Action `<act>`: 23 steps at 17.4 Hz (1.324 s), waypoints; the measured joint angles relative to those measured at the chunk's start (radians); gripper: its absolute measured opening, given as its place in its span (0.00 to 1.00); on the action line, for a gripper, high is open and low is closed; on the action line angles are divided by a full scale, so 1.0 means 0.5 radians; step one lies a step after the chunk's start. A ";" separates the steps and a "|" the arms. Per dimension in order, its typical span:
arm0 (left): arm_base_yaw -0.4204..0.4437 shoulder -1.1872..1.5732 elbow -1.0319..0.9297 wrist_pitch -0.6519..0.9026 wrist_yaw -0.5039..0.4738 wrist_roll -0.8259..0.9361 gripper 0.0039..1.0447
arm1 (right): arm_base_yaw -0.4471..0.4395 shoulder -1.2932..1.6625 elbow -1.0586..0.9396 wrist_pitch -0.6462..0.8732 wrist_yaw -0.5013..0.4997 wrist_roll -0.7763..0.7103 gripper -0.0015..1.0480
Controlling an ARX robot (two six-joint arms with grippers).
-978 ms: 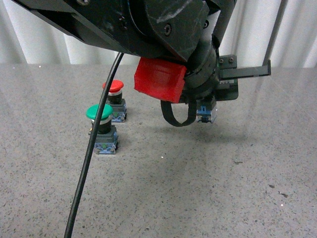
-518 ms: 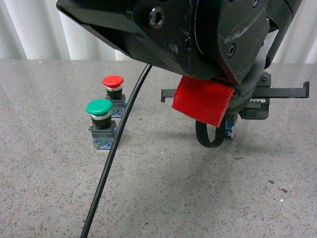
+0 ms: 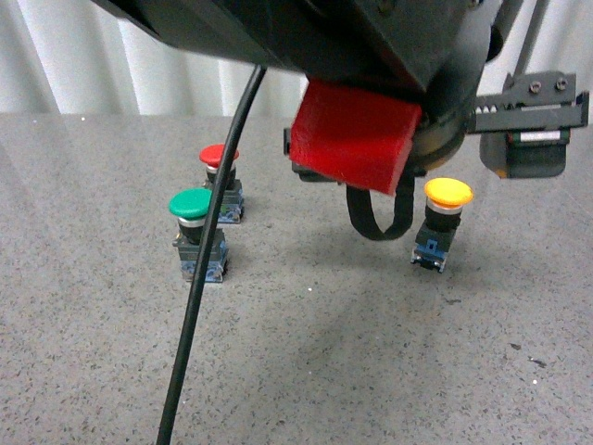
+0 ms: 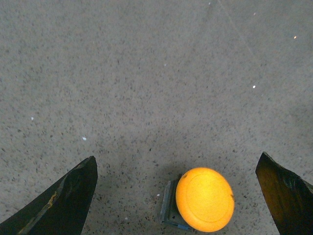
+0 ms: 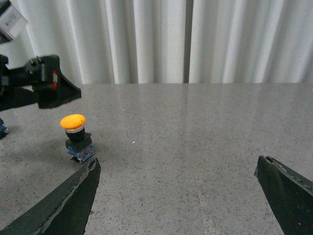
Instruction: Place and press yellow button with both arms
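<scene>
The yellow button (image 3: 447, 193) stands upright on the grey table (image 3: 306, 362), right of centre, on its blue base. My left arm with its red block (image 3: 357, 134) fills the top of the front view. My left gripper (image 4: 177, 159) is open and hangs above the yellow button (image 4: 204, 198), whose cap lies between the two jaws, clear of both. My right gripper (image 5: 177, 164) is open and empty, low over the bare table. From there the yellow button (image 5: 73, 122) shows at a distance, with the left gripper's body (image 5: 46, 88) just above it.
A green-capped button (image 3: 190, 204) and a red-capped button (image 3: 219, 156) stand close together at the left of the table. A black cable (image 3: 199, 278) hangs down in front of them. White curtains (image 5: 195, 39) close off the back.
My left arm moved to the right with the button's blue base showing under the gripper. The gripper now sits higher and the whole yellow button shows, standing free on the table.
</scene>
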 joint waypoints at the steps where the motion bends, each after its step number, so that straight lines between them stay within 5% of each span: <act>1: 0.018 -0.053 -0.014 0.020 0.000 0.027 0.94 | 0.000 0.000 0.000 0.000 0.000 0.000 0.94; 6: 0.279 -0.410 -0.279 0.273 -0.134 0.394 0.94 | 0.000 0.000 0.000 0.000 0.000 0.001 0.94; 10: 0.655 -0.970 -0.692 0.637 -0.181 0.984 0.94 | 0.000 0.000 0.000 0.000 0.001 0.001 0.94; 14: 1.007 -1.739 -1.486 0.865 0.107 0.790 0.52 | 0.000 0.000 0.000 0.001 0.000 0.001 0.94; 19: 1.170 -2.071 -2.023 0.985 0.314 0.747 0.01 | 0.000 0.000 0.000 0.000 0.001 0.000 0.94; 23: 1.257 -2.309 -2.258 0.959 0.411 0.750 0.01 | 0.000 0.000 0.000 0.000 0.001 0.000 0.94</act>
